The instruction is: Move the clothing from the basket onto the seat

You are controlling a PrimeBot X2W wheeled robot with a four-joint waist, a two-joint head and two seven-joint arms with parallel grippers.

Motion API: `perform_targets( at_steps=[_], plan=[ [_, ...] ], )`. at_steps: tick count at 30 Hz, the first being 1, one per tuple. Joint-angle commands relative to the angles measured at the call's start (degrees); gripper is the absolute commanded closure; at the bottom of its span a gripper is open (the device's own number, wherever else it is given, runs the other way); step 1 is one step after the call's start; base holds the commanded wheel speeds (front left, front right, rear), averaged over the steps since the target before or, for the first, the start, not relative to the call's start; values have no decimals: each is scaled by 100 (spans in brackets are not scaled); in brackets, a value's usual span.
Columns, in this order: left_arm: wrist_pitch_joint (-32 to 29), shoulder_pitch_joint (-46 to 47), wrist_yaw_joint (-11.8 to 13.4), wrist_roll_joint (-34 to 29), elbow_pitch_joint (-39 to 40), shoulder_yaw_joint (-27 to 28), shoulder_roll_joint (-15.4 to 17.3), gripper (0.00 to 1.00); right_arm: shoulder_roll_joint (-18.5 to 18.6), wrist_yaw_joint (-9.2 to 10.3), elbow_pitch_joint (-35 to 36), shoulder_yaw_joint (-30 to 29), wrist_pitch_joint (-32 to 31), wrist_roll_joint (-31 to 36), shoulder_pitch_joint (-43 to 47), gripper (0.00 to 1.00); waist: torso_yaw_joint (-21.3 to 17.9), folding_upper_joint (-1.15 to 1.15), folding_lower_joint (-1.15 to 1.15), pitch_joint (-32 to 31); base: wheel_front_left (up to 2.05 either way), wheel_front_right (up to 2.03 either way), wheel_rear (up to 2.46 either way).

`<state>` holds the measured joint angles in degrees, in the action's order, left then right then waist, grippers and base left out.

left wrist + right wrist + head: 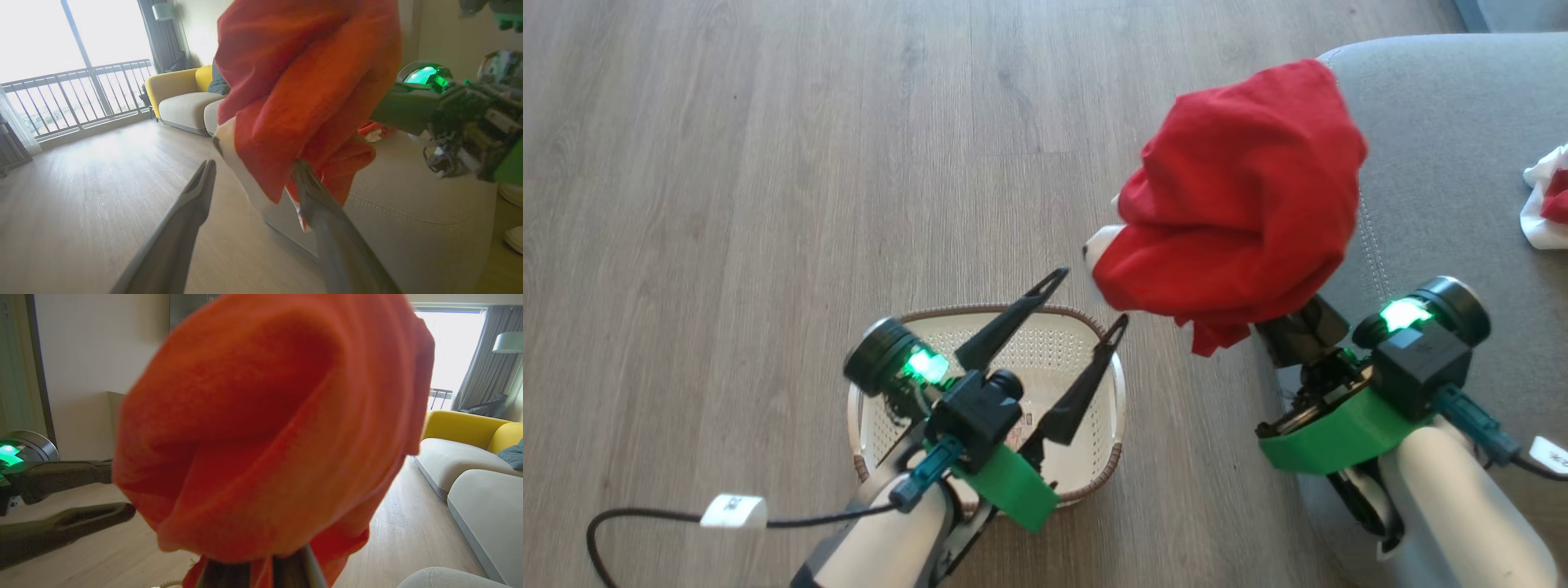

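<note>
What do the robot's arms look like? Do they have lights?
The left arm and right arm have white forearms, green plastic collars, black wrist blocks and glowing green lights. The left's jaws are long, dark and pointed. A black cable with a white tag trails from it.

1st garment (1241, 204): bright red, soft, bunched into a lump w/ a bit of white trim at its lower left; up off the floor, pinched at its bottom end by the closed right gripper (261, 571), between basket & seat, its top overlapping the seat's corner in head view. 2nd garment (1547, 204): red & white, crumpled on the seat at far right. Basket (1045, 351): cream, perforated, brown woven-look rim, label inside, upright on wood floor. Seat (1445, 147): grey fabric, rounded corner, light stitching along edge.
</note>
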<state>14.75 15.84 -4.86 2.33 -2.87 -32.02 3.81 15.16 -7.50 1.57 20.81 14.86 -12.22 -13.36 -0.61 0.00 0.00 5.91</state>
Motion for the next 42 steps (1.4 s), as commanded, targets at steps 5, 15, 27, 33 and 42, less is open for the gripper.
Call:
perform_targets(
  at_steps=[5, 15, 27, 33, 42],
  plan=[
    [25, -15, 74, -12, -52, 404, 24, 0, 45, 1, 255, -189, 14, 89, -6, 100, -13, 0, 0, 24, 0, 0, 0],
    [25, -256, 108, 41, -457, 745, 26, 0, 75, 1, 325, -523, 14, 143, 86, 100, -94, 0, 0, 55, 0, 0, 0],
    [25, -566, -64, -43, -595, 693, -9, 0, 20, 1, 347, -693, 14, 181, 182, 100, -217, 0, 0, 78, 0, 0, 0],
    [25, -713, -117, -79, -557, 556, -24, 0, 23, 1, 347, -700, 14, 181, 195, 100, -248, 0, 0, 77, 0, 0, 0],
    [25, -718, -111, -72, -534, 537, -59, 0, 18, 1, 342, -714, 14, 188, 197, 100, -260, 0, 0, 88, 0, 0, 0]
  ],
)
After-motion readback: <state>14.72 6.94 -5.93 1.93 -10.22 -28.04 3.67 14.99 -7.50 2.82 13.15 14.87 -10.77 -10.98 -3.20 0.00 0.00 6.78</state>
